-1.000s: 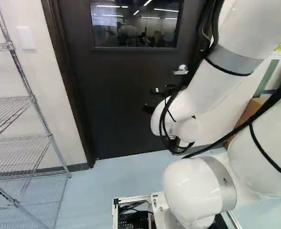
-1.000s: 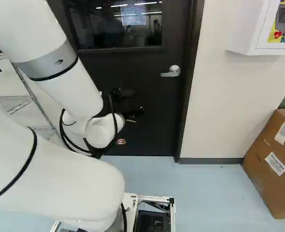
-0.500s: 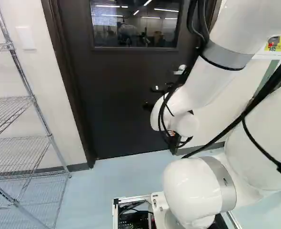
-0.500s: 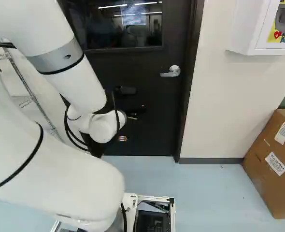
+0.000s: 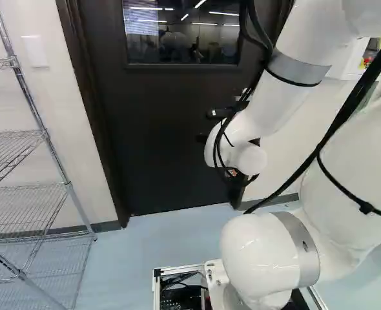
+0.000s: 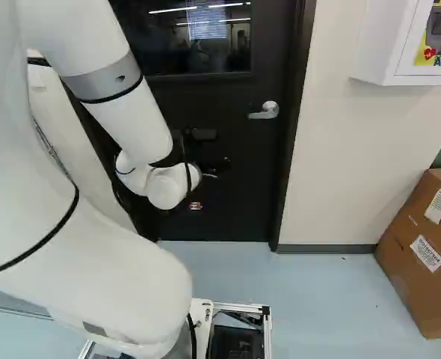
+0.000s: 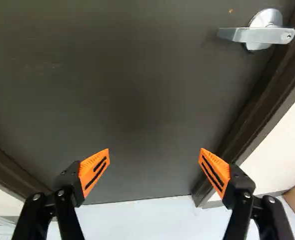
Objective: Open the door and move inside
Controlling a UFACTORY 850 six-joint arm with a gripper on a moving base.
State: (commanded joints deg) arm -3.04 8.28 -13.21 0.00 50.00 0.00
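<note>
In the right base view my gripper is a dark shape in front of the dark door, lower than the silver lever handle and to its left. The door stands closed in its frame. Seen from the wrist, the gripper is open, its orange-padded fingers wide apart with nothing between them. The handle lies ahead of the gripper, off beyond the right finger's side, near the door frame, and nothing touches it. In the left base view the arm mostly covers the handle.
A wire shelf stands by the wall left of the door. Right of the door, a white cabinet hangs on the wall and a cardboard box rests on the floor. The door frame borders the handle side.
The base has stayed put. My upper arm has swung, leftward in the left base view and rightward in the right one; the gripper has shifted slightly right in the right base view. The door is unchanged.
</note>
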